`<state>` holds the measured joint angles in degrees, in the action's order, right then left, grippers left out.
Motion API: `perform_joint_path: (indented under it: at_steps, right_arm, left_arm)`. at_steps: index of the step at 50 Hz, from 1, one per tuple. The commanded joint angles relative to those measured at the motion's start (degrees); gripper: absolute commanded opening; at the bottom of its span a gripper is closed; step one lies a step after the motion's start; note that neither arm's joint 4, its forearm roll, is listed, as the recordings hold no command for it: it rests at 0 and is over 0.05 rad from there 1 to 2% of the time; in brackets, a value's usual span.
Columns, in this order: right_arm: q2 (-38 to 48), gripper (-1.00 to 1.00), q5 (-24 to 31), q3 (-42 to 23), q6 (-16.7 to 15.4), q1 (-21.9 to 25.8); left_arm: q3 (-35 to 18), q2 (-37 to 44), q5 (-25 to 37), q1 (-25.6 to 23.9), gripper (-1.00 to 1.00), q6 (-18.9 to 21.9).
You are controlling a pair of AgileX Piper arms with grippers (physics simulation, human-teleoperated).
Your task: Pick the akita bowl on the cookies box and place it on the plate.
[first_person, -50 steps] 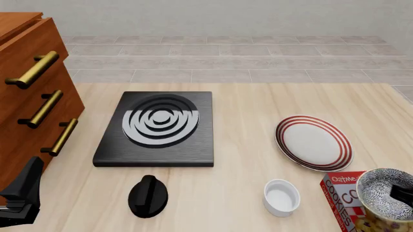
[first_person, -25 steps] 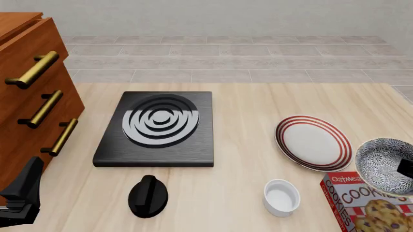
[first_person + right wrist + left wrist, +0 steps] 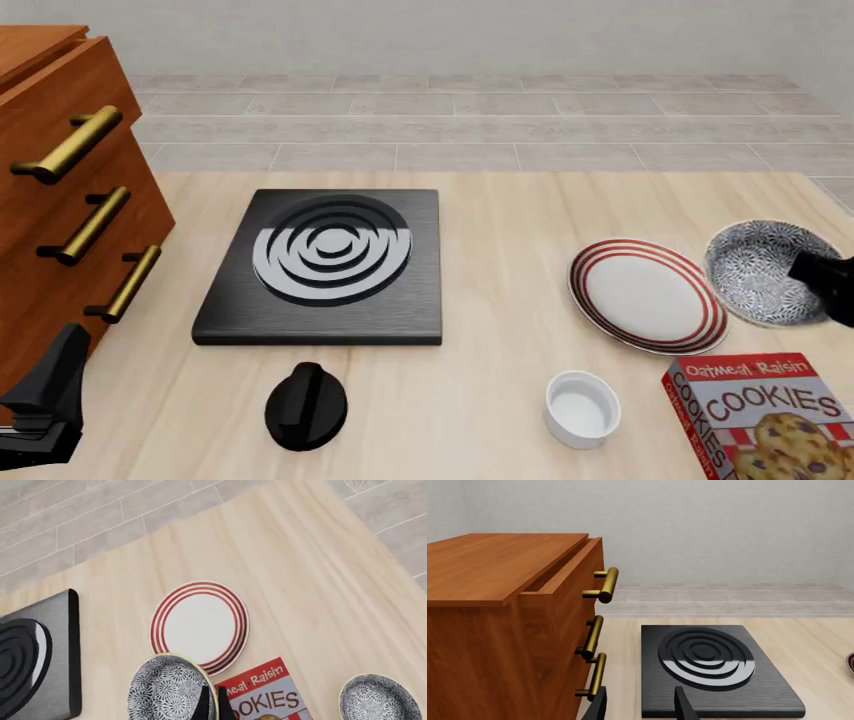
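Note:
The akita bowl (image 3: pixel 758 272), speckled black-and-white inside, hangs tilted in the air just right of the plate (image 3: pixel 649 295). My right gripper (image 3: pixel 817 272) is shut on its rim at the right edge of the front view. In the right wrist view the akita bowl (image 3: pixel 168 691) sits between the thin fingers (image 3: pixel 203 706), over the near edge of the plate (image 3: pixel 199 626). The red cookies box (image 3: pixel 770 412) lies at the front right with nothing on it, and the cookies box (image 3: pixel 265 696) shows beside the bowl. My left gripper (image 3: pixel 640 709) is open, low near the cabinet.
A black stove slab (image 3: pixel 327 265) lies mid-left with a black knob (image 3: pixel 306 405) in front of it. A white ramekin (image 3: pixel 582 407) stands left of the box. The wooden cabinet (image 3: pixel 60 210) fills the left side. A second speckled bowl (image 3: pixel 377 700) sits beyond the box.
The right gripper has lifted the akita bowl off the cookies box and carried it forward, to just right of the plate. The box top is now bare. The left arm has not moved.

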<state>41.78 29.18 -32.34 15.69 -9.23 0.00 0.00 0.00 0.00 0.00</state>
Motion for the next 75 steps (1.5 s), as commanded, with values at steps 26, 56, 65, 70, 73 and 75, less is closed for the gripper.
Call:
perform_joint_path:
  at_steps: [26,56,65,70,73,75]
  right_arm:
    - [16.1,-1.0,-16.8,-1.1,11.4,8.9]
    - [28.8,-1.0,-24.6,-4.0,12.9,7.6]
    - [31.4,-1.0,-24.7,-6.4,12.5,6.5]
    - [33.7,-1.0,-25.8,-6.7,12.4,6.2]
    - [34.7,-1.0,-26.1,-7.0,12.5,6.1]
    - [35.1,-1.0,-26.2,-7.3,12.4,6.1]
  left_arm:
    - [0.0,0.0,0.0,0.0,1.0,0.0]
    - [0.0,0.0,0.0,0.0,1.0,0.0]
    - [0.0,0.0,0.0,0.0,1.0,0.0]
    - [0.0,0.0,0.0,0.0,1.0,0.0]
    - [0.0,0.0,0.0,0.0,1.0,0.0]
    - [0.0,0.0,0.0,0.0,1.0,0.0]
